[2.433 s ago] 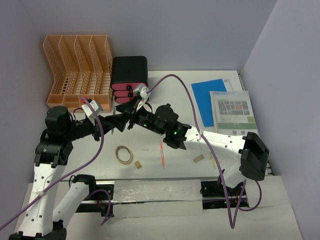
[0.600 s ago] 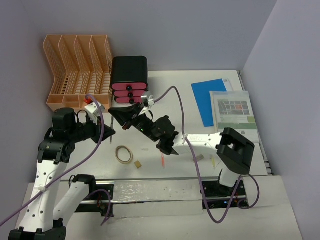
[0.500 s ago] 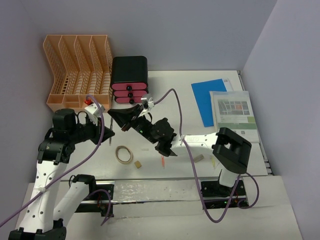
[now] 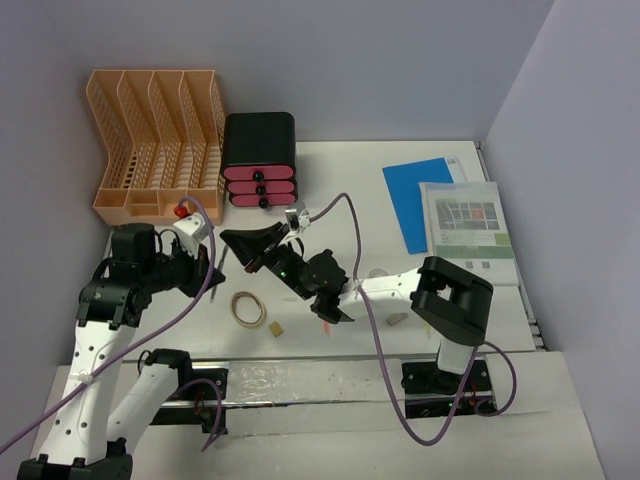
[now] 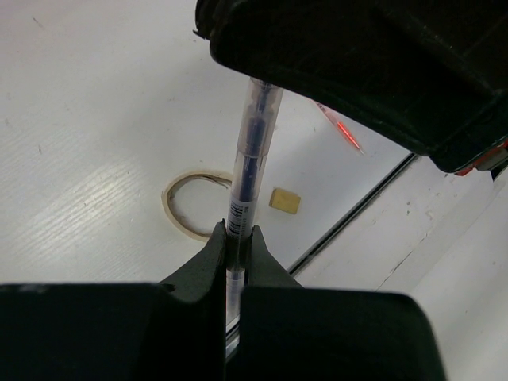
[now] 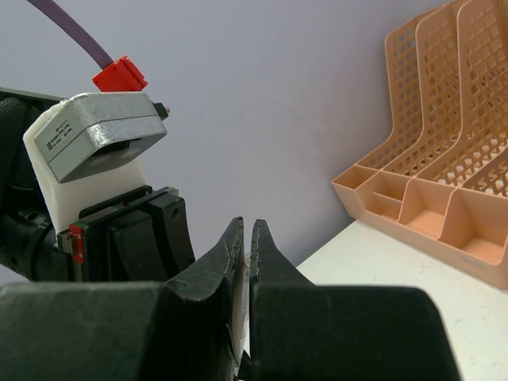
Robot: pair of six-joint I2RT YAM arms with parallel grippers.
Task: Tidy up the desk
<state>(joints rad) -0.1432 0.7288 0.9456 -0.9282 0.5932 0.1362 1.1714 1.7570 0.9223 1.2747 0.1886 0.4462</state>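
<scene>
The rack (image 4: 150, 140) stands at the far left corner of the desk (image 4: 340, 175), which fills the view under both arms. The left arm rises from its base, folds at the elbow and turns its forearm to the right. The left gripper (image 5: 237, 236) hangs above the desk, pinched tight on a clear pen (image 5: 252, 143) near the pen's lower end. Below it lie a roll of tape and, just to its right, a tan block (image 4: 275, 328). The pen's upper end runs in under the right gripper (image 6: 247, 238), which faces the left one, almost touching it. Its jaws are closed to a slit with a pale sliver between them, which seems to be that pen, though the wrist view is too tight to be sure. Behind them is the black box (image 4: 258, 160). The right arm stretches low and leftward from its base. A blue sheet (image 4: 418, 205) and a leaflet (image 4: 468, 232) lie far right.
</scene>
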